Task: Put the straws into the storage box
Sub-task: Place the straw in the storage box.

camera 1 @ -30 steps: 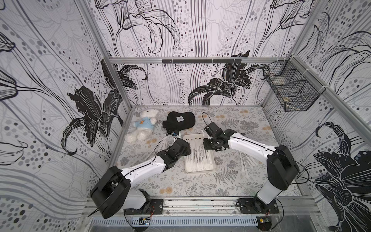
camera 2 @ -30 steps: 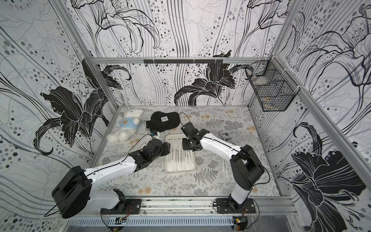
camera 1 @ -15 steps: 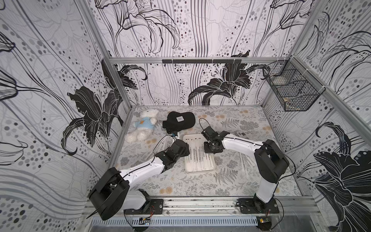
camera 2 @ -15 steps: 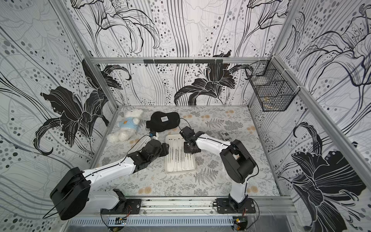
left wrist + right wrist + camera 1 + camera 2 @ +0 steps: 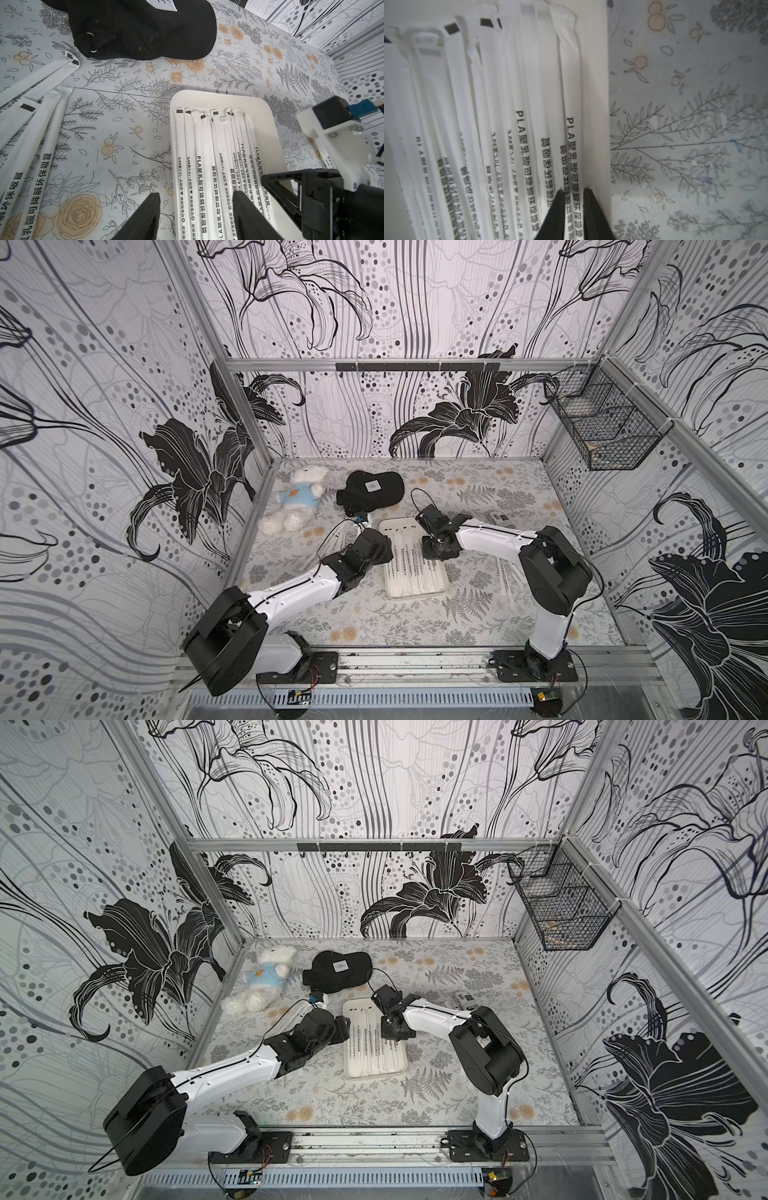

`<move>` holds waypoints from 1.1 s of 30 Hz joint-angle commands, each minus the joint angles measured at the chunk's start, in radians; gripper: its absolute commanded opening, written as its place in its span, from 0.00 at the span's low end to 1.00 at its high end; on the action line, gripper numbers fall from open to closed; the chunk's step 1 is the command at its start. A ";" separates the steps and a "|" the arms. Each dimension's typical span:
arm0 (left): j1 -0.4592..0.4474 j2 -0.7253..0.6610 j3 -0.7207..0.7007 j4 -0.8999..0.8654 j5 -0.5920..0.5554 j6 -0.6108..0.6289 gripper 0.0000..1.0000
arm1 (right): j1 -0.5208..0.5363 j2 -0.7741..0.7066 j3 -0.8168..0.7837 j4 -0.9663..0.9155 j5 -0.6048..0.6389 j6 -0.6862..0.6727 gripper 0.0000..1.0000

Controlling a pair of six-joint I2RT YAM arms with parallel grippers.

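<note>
Right fingers (image 5: 556, 214) lowered into storage box (image 5: 598, 62), straddling straw (image 5: 572, 135), grip unclear; left fingers (image 5: 143, 218) apart above floral tabletop (image 5: 124, 116).

This is a robot test cell in a lab — a small booth framed in bare aluminium bars (image 5: 291, 364), its panels papered with black-and-white lily-print wallpaper (image 5: 104, 406). A white-and-black left robot arm (image 5: 299, 593) and its matching right robot arm (image 5: 490, 537) are bolted to a grey metal rail (image 5: 415, 662) — beside a floral-printed table cover (image 5: 415, 626), under a wall-hung black wire mesh basket (image 5: 611, 431).

White paper-wrapped straws (image 5: 202, 166) side by side in shallow white storage box (image 5: 260, 115); others loose beside it.
</note>
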 commanded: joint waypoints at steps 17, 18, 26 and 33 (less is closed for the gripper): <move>0.285 -0.124 -0.025 -0.290 -0.012 0.039 0.51 | 0.038 -0.160 0.088 -0.047 -0.017 -0.002 0.25; 0.309 -0.120 -0.041 -0.287 0.003 0.044 0.50 | 0.038 -0.160 0.082 -0.038 -0.018 0.003 0.25; 0.370 0.040 -0.031 -0.256 0.088 0.098 0.40 | 0.039 -0.157 0.055 0.002 -0.038 0.010 0.25; 0.368 0.098 -0.020 -0.252 0.070 0.113 0.37 | 0.038 -0.162 0.028 0.014 -0.033 0.013 0.25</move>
